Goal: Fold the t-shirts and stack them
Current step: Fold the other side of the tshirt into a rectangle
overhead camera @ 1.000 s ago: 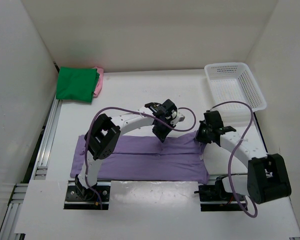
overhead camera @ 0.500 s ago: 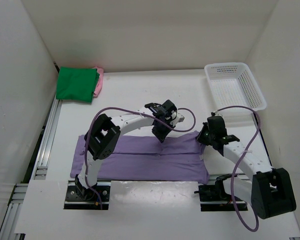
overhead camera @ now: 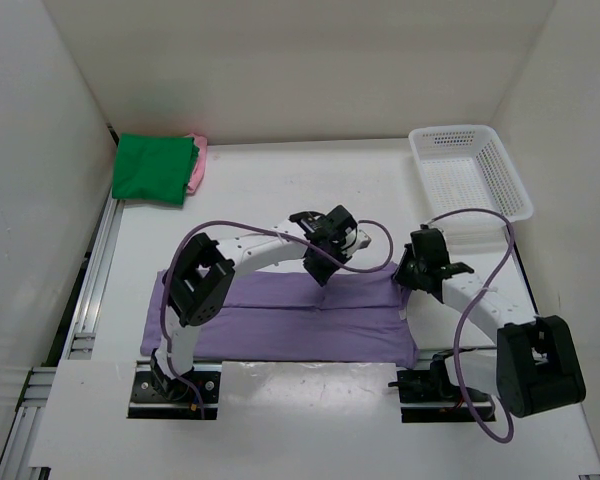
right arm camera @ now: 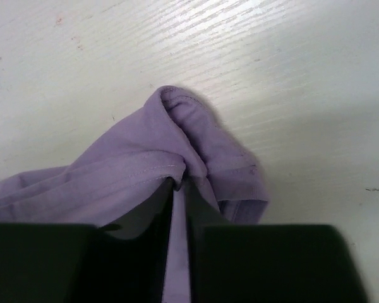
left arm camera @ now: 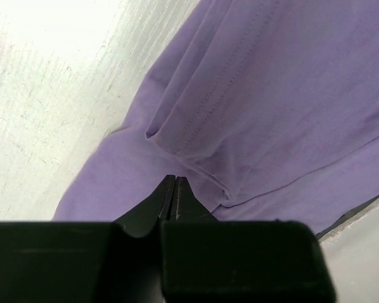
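Note:
A light purple t-shirt (overhead camera: 280, 315) lies in a long folded band across the near part of the table. My left gripper (overhead camera: 321, 272) (left arm camera: 175, 178) is shut, its tips resting on the middle of the shirt's far edge beside a raised crease (left arm camera: 196, 158). My right gripper (overhead camera: 404, 281) (right arm camera: 180, 182) is slightly open at the shirt's far right corner, with purple cloth (right arm camera: 177, 132) bunched at its tips and a strip showing between the fingers. A green t-shirt (overhead camera: 152, 168) lies folded on a pink one (overhead camera: 197, 165) at the far left corner.
A white mesh basket (overhead camera: 450, 131) stands at the far right. White walls close in the table on the left, back and right. A metal rail (overhead camera: 95, 280) runs along the left edge.
The right arm's elbow has swung out and back while its gripper stays at the shirt's right corner. The left arm's elbow has dropped slightly toward me; its gripper stays put.

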